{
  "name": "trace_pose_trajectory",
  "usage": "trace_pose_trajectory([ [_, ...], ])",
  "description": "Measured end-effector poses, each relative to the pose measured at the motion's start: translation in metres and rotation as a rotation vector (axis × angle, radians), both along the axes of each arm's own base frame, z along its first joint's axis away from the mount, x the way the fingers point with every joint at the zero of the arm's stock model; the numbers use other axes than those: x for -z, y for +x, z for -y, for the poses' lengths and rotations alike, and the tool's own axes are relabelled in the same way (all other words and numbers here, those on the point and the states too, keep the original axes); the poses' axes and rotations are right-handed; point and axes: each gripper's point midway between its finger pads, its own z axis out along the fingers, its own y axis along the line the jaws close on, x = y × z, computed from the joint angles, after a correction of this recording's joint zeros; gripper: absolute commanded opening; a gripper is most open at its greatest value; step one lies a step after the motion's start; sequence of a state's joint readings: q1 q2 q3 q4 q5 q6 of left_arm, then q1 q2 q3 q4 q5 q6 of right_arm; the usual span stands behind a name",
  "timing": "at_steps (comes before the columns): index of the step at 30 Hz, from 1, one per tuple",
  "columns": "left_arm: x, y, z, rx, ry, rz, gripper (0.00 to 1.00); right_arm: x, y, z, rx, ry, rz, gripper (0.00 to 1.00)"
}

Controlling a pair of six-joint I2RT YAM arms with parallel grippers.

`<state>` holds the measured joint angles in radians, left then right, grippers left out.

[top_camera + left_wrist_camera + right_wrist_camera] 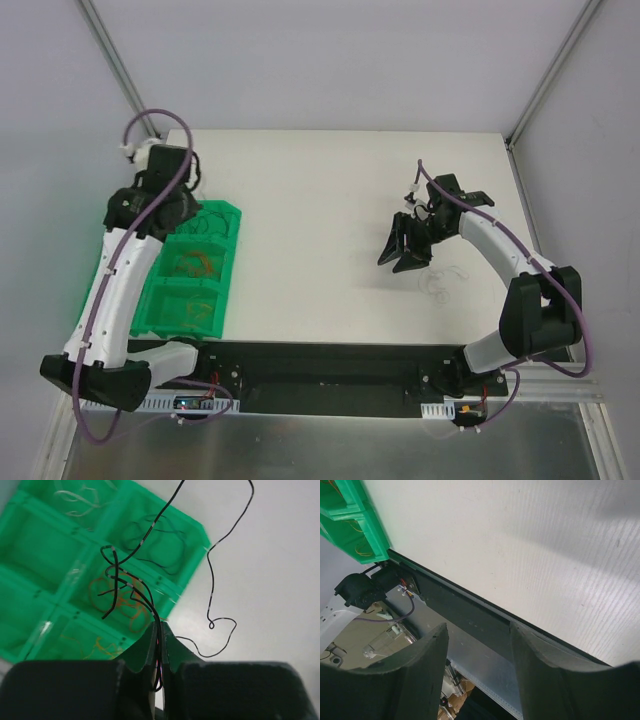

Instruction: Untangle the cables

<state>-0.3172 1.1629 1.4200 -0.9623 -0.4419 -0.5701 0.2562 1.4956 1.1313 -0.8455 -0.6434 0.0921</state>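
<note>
Left gripper (160, 626) clamped on black cables (212, 580), above tray (199, 540) at 9 o'clock. Right gripper (404, 252) at 3 o'clock, jaws apart, empty; white cables (440, 284) just beside.

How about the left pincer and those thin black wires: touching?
Touching. The left wrist view shows the left pincer shut on the black wires, strands pinched between its tips.

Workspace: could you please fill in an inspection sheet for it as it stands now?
surface: white table, green tray at its left.
job's things: black wires hang from the left gripper above the tray; orange wires in the tray; white wires loose on the table.
clutter: nothing seen.
grippers: left shut on the black wires; right gripper open, empty.
cables: purple hoses along both arms.
surroundings: white walls, metal posts.
</note>
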Motion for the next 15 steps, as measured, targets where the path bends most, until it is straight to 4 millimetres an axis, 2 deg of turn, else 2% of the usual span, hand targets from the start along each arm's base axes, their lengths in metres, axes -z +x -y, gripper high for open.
trace_pose_trajectory([
  [1, -0.007, -0.002, -0.016, -0.062, 0.013, 0.004, 0.00, 0.000, 0.000, 0.000, 0.000, -0.001, -0.003, 0.54],
  [3, -0.012, -0.007, -0.069, -0.271, 0.044, -0.019, 0.00, 0.001, 0.000, 0.000, 0.000, -0.003, -0.009, 0.54],
  [5, -0.004, -0.018, -0.112, -0.437, 0.075, -0.090, 0.00, 0.002, 0.000, 0.000, -0.001, -0.005, -0.016, 0.54],
  [6, 0.003, -0.024, -0.126, -0.498, 0.085, -0.130, 0.00, 0.002, 0.001, 0.000, 0.000, -0.005, -0.017, 0.54],
  [9, 0.021, -0.039, -0.154, -0.620, 0.093, -0.242, 0.00, 0.001, 0.001, 0.000, -0.001, -0.007, -0.021, 0.53],
  [13, 0.032, -0.050, -0.181, -0.750, 0.132, -0.320, 0.00, -0.002, 0.001, 0.000, -0.004, -0.010, -0.019, 0.53],
  [15, 0.036, -0.049, -0.194, -0.807, 0.164, -0.349, 0.00, -0.002, 0.002, 0.000, -0.005, -0.010, -0.021, 0.52],
])
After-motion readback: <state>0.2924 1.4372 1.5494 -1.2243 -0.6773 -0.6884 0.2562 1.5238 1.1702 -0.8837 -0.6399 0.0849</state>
